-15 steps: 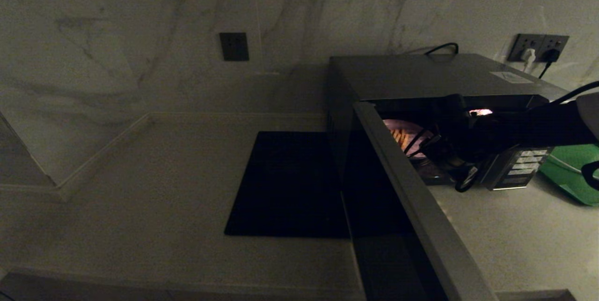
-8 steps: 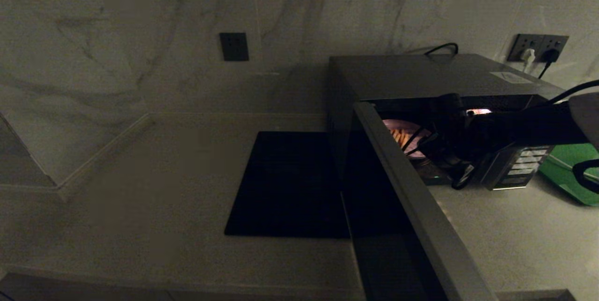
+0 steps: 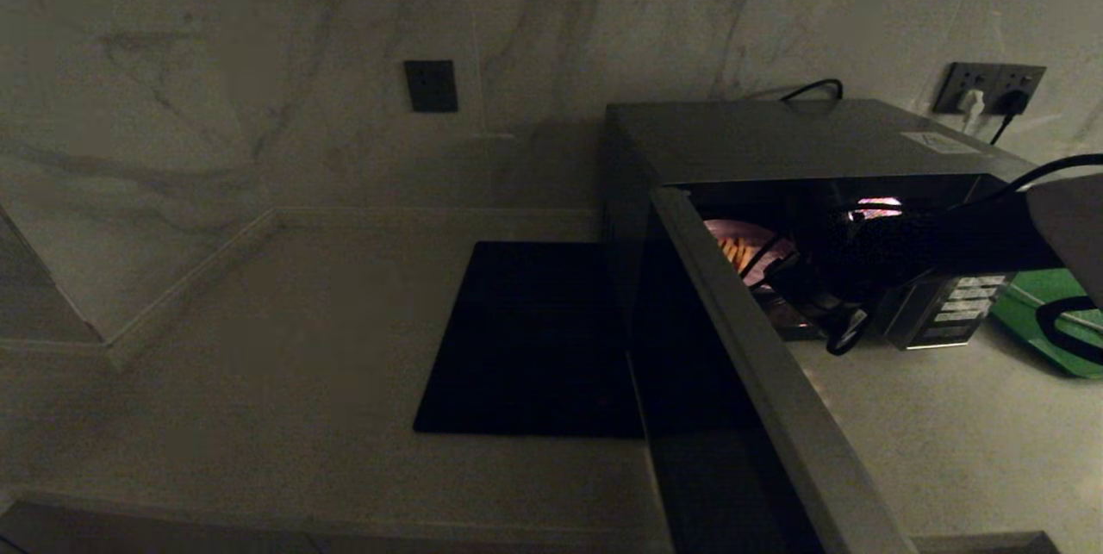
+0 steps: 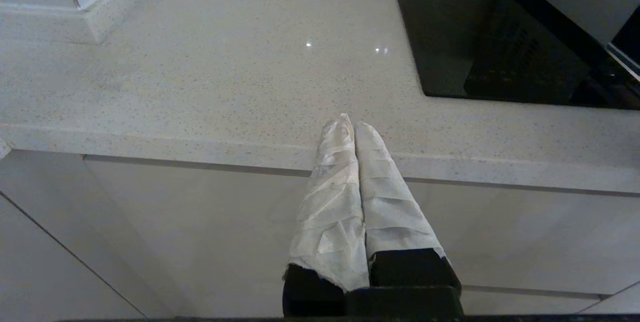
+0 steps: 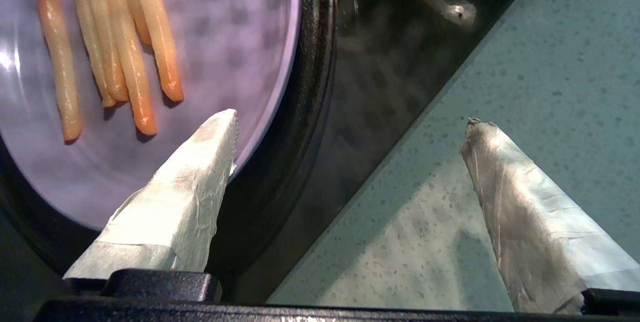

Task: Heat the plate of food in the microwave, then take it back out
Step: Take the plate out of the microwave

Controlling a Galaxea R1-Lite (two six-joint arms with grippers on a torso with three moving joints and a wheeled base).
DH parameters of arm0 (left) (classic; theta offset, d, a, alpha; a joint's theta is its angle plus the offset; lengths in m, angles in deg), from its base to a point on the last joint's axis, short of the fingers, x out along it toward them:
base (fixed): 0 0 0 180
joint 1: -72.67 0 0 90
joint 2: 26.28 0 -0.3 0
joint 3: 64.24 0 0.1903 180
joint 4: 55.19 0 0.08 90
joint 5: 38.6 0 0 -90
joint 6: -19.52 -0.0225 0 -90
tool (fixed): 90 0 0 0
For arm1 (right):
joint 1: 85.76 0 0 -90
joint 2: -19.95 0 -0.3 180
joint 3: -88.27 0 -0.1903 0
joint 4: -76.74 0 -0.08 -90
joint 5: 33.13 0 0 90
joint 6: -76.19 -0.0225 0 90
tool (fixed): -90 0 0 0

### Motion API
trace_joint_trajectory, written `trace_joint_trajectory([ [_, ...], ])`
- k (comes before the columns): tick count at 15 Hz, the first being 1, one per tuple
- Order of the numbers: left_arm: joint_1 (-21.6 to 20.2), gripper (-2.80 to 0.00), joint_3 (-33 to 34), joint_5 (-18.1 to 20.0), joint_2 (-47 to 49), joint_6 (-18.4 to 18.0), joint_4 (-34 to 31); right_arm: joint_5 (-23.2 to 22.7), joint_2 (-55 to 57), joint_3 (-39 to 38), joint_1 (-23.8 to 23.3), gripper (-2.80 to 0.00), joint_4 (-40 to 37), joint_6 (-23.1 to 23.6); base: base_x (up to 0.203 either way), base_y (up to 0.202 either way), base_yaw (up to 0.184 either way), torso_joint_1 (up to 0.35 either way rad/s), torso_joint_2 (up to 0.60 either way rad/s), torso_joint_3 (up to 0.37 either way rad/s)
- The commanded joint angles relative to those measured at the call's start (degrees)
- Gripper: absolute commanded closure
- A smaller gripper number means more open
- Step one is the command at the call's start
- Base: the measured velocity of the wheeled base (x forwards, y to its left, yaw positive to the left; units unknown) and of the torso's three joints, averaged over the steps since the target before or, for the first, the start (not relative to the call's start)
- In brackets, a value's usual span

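The microwave stands at the back right with its door swung open toward me and its inside lit. The lavender plate of food holds several golden fries and sits on the black turntable; it is also partly visible in the head view. My right gripper is open at the mouth of the cavity. One taped finger lies over the plate's near rim. The other finger hangs over the counter in front. My left gripper is shut and empty, parked at the counter's front edge.
A flat black mat lies on the counter left of the microwave. A green tray sits to the microwave's right. Wall sockets with plugged cables are behind it. The open door juts out past the counter edge.
My right arm has edged a little further left toward the microwave's opening, its gripper staying open. The plate and the left arm have not moved.
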Motion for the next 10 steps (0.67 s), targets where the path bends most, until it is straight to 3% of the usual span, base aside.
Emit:
trace_joint_trajectory([
  [1, 0.00, 0.00, 0.00, -0.04, -0.09, 0.04, 0.02, 0.13, 0.99, -0.25, -0.15, -2.80, 0.33, -0.32, 0.000, 0.000, 0.000, 0.000, 0.00, 0.000],
  [10, 0.00, 0.00, 0.00, -0.04, -0.09, 0.04, 0.02, 1.99, -0.88, -2.76, -0.24, -2.80, -0.02, -0.41, 0.000, 0.000, 0.000, 0.000, 0.00, 0.000],
])
